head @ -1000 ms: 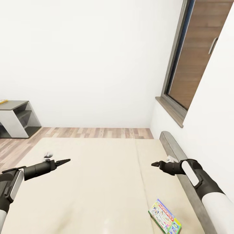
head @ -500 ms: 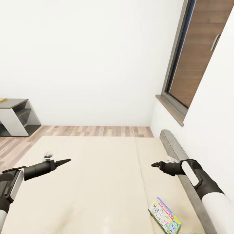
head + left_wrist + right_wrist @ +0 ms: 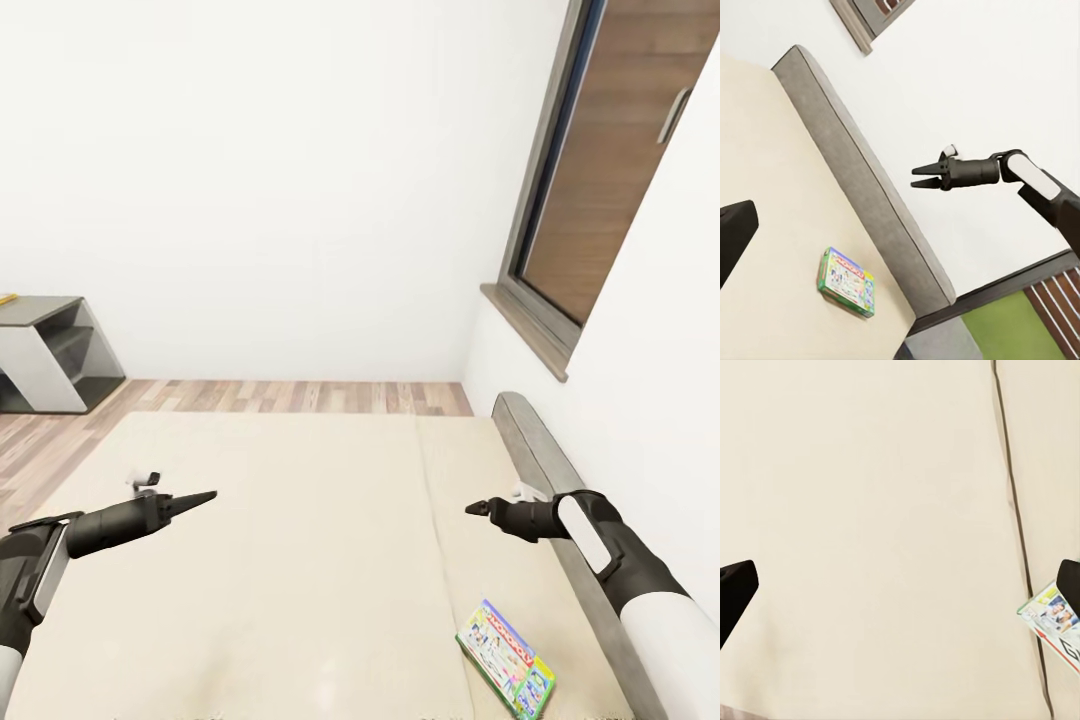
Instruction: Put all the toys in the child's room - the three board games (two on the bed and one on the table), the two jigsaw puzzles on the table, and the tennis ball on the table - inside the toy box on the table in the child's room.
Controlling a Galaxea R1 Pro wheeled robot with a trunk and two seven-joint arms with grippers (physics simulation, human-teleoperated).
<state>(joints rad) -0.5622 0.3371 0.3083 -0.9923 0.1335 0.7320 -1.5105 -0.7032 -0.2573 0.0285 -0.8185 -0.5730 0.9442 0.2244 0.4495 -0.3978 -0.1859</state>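
Observation:
One board game (image 3: 507, 658), a thin box printed in green, blue and white, lies flat on the cream bed (image 3: 300, 570) near its grey headboard (image 3: 535, 450). It also appears in the left wrist view as the board game (image 3: 847, 282) and at the edge of the right wrist view as the board game (image 3: 1054, 619). My left gripper (image 3: 205, 496) hovers over the bed's left half, open and empty. My right gripper (image 3: 472, 508) hangs open above the bed, a short way beyond the box, and is seen from the side as the right gripper (image 3: 916, 177).
A grey shelf unit (image 3: 50, 350) stands on the wood plank floor (image 3: 300, 396) at the far left, past the bed's foot. A window (image 3: 600, 190) with a grey sill is set in the white wall on the right, above the headboard.
The whole picture has shifted a little: the shelf unit and window sit higher and further out, so the camera moved. Both arms hold the same pose and the board game stays put.

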